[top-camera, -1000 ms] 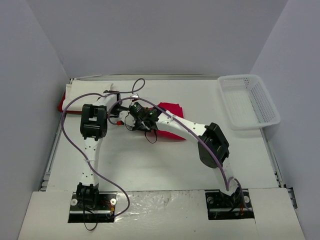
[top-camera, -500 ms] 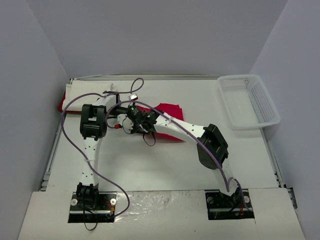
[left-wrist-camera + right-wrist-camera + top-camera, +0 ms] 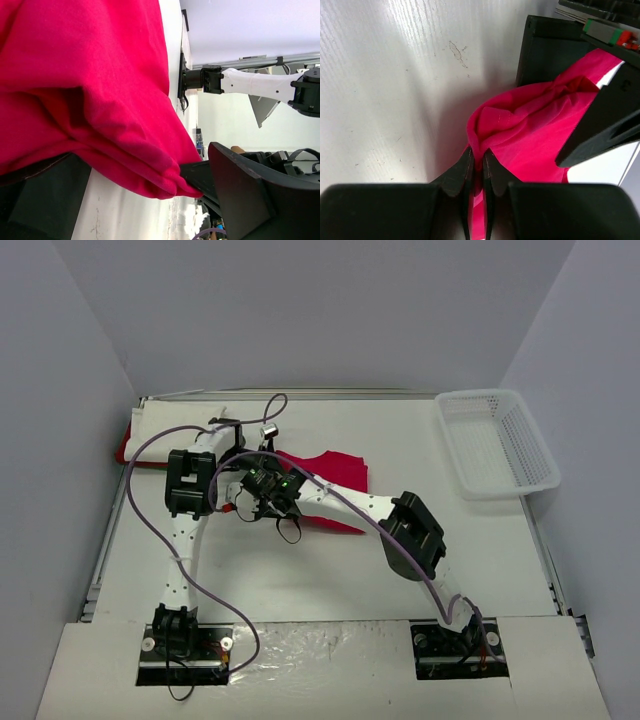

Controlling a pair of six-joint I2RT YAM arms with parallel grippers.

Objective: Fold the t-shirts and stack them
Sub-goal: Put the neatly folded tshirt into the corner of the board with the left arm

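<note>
Red t-shirt [image 3: 325, 472]: we see it partly spread on the table [image 3: 330, 570]. Most of its body lies to the right of both grippers, and one bunched edge is gathered up where they meet.
Gathered edge: in the right wrist view it rises off the surface in soft creases and runs from the right gripper's tips up into the left gripper's gap.
Right gripper [image 3: 479, 152]: closed, its two fingers pressed together on a thin fold of the red t-shirt, low over the table.
Left gripper [image 3: 142, 165]: fingers well apart, with red cloth hanging between them and draped over one finger. We cannot tell whether either finger presses the cloth. It stands just beyond the right gripper, close beside it.
Second red t-shirt [image 3: 123, 447]: well to the left of the left gripper, at the table's far corner, with only its edge showing.
White t-shirt [image 3: 165, 420]: a pale layer lying on the second red t-shirt. We cannot make out its folds.
Basket [image 3: 478, 394]: white plastic lattice, well to the right of both grippers, at the table's far right edge.
</note>
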